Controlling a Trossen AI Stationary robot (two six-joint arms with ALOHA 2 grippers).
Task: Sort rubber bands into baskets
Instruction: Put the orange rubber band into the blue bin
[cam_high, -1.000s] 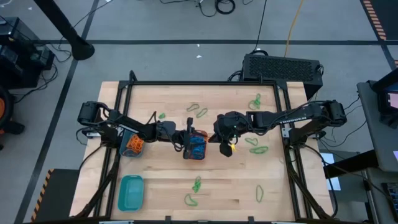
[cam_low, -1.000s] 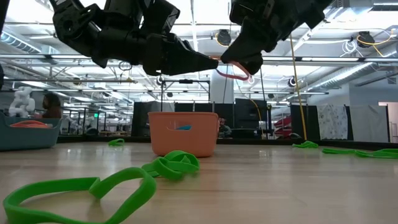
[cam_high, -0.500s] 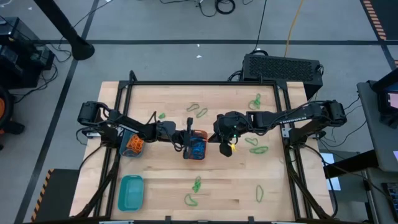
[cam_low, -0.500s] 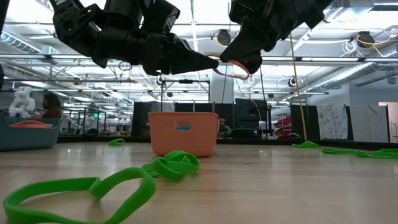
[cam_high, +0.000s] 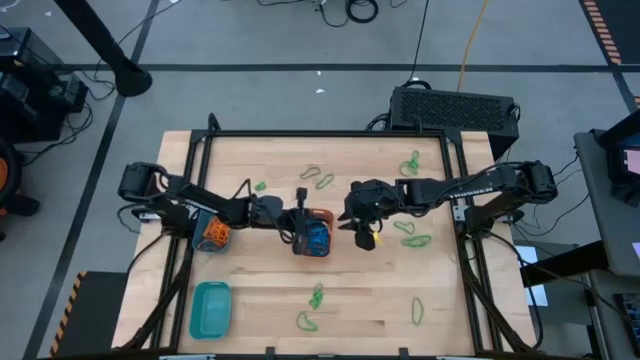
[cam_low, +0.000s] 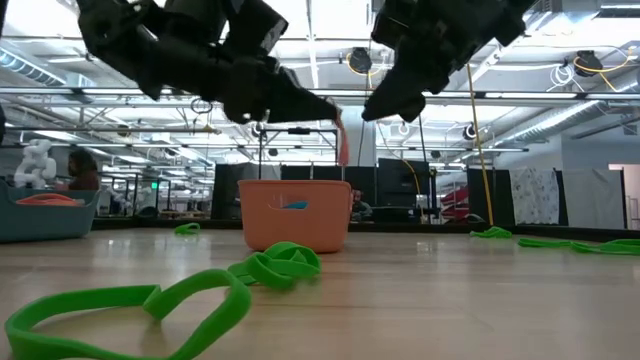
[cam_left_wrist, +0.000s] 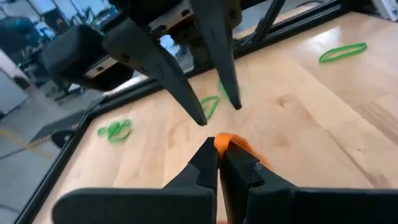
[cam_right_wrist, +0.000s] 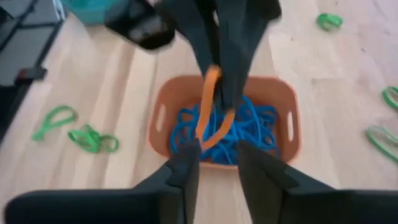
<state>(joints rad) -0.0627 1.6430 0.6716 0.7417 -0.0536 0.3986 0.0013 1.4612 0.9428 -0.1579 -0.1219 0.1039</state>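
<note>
At far left, toward the front edge of the table (cam_high: 250, 275), a teal rectangular basket (cam_high: 210, 308) well apart from the rest. Farther back, under the left arm, a small rectangular basket (cam_high: 213, 233) with orange showing inside. Reaching from the left edge toward the middle, the left gripper (cam_left_wrist: 219, 152) with fingers pressed together, pinching the top of one orange rubber band (cam_right_wrist: 210, 102). Hanging straight down from those fingertips in the low view, with its lower end just above the rim of the orange basket (cam_low: 295, 213). Inside that basket, near the table's centre, a tangle of blue rubber bands (cam_right_wrist: 239, 134); from the right wrist view, the orange loop's lower end dangling over the blue heap, though cannot tell whether touching it. Just to the right, close to the basket's right side, the right gripper (cam_right_wrist: 217, 158) with fingers parted and nothing between them, tips pointing at the left gripper's tips and just apart from the band. On that gripper, something small and yellow (cam_high: 372, 238), too small to identify. Scattered around, green rubber bands: a few behind the orange basket (cam_high: 325, 181), a bunch near the back right (cam_high: 411, 163), two under the right arm (cam_high: 416, 241), a pair in front of the orange basket (cam_high: 316, 297), and one toward the front right (cam_high: 417, 311).
</note>
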